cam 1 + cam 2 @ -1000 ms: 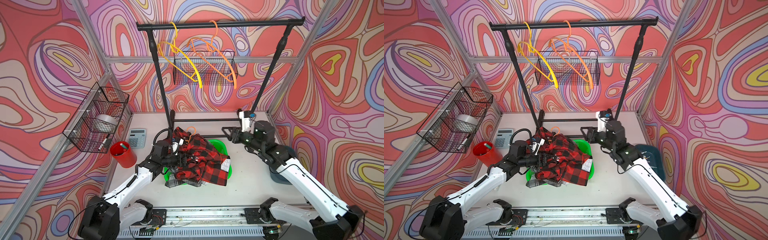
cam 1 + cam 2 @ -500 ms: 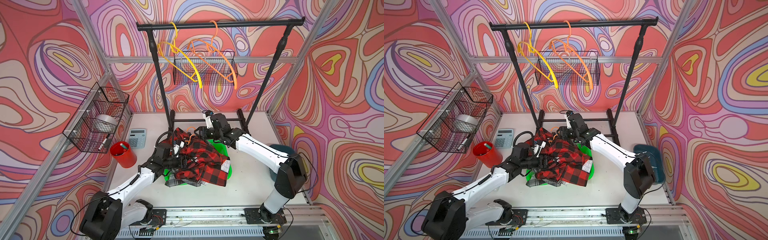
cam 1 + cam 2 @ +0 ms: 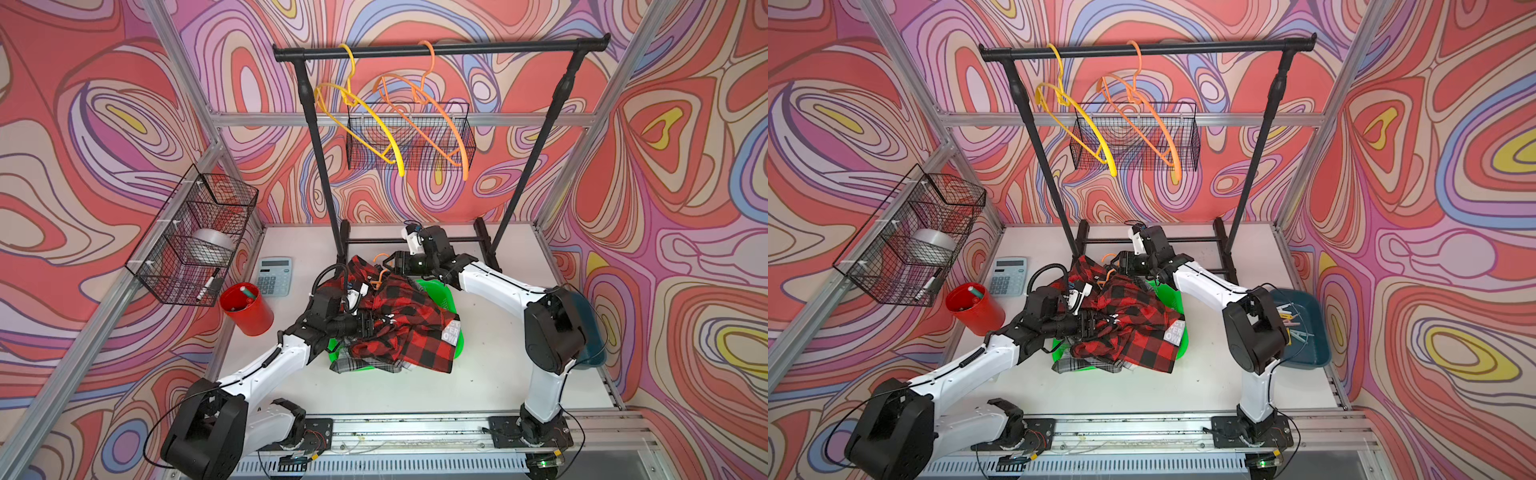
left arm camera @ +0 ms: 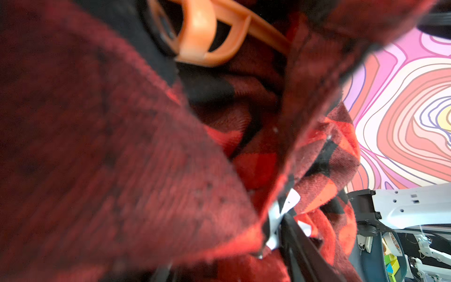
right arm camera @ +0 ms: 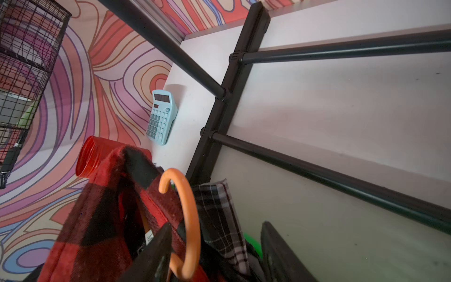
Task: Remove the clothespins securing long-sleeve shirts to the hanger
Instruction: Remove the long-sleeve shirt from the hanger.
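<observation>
Red-black shirt (image 3: 399, 328): you've got a crumpled heap of soft, napped buffalo-check flannel on top of the green basket (image 3: 445, 296), which is perforated plastic and sits mid-table in both top views. A white block-letter patch shows on one fold. The grey plaid shirt (image 3: 348, 365) has a thinner, flatter weave and pokes out under it on the robot's side of the basket.

Orange hanger (image 5: 186, 214): a smooth, round-section plastic hook curls out of the flannel collar. In the left wrist view its neck is flat, with open webbing.

Right gripper (image 5: 217, 227): your flat black fingers stand apart with the hook between them, close beside one finger. Nothing is clamped. I can't tell whether the hook touches that finger.

Left gripper (image 3: 376, 326): it's buried in the flannel folds. Its wrist view is nearly all blurred cloth. One black finger (image 4: 300, 246) shows next to a small white piece (image 4: 284, 207), which could be a clip or a label. I can't tell whether the jaws are apart or pinching fabric.

Clothespins (image 3: 1287, 318): slim loose plastic clips in yellow, white and pink lie in the dark teal tray (image 3: 1308, 349), just beside your right arm's big black joint.

A black tubular rack (image 3: 457, 45) stands at the back of the table.
</observation>
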Robot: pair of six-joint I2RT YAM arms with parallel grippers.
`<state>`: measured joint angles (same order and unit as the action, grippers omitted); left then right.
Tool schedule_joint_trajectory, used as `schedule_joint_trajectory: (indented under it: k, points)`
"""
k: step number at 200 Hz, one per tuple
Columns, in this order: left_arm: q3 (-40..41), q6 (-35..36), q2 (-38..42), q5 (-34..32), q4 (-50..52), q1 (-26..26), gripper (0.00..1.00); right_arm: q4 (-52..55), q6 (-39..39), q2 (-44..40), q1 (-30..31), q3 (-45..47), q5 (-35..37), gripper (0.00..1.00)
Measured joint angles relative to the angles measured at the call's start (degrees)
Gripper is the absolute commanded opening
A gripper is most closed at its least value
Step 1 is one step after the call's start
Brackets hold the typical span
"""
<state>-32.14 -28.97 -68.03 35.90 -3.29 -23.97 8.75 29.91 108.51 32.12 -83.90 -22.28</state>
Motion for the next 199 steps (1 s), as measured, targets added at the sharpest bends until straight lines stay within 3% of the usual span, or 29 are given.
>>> schedule_joint_trajectory:
  k: [51,87,145,199]
  points:
    - [0.00,-0.02,0.00,-0.02,0.02,0.00,0.57,-6.51,1.49,1.97,0.00,-0.52,-5.40,0.47]
    - [0.00,-0.02,-0.04,-0.11,0.02,0.00,0.56,-8.81,1.16,1.97,0.00,-0.94,-8.07,0.33]
    - [-0.28,-0.68,-1.03,-0.09,-0.20,0.00,0.56,-9.07,-0.28,1.29,0.00,-1.14,-11.32,0.00]
    - [-3.91,-1.77,-1.77,-0.87,1.66,-0.11,0.62,-3.43,-8.92,-2.05,0.22,-4.87,-13.51,0.00]
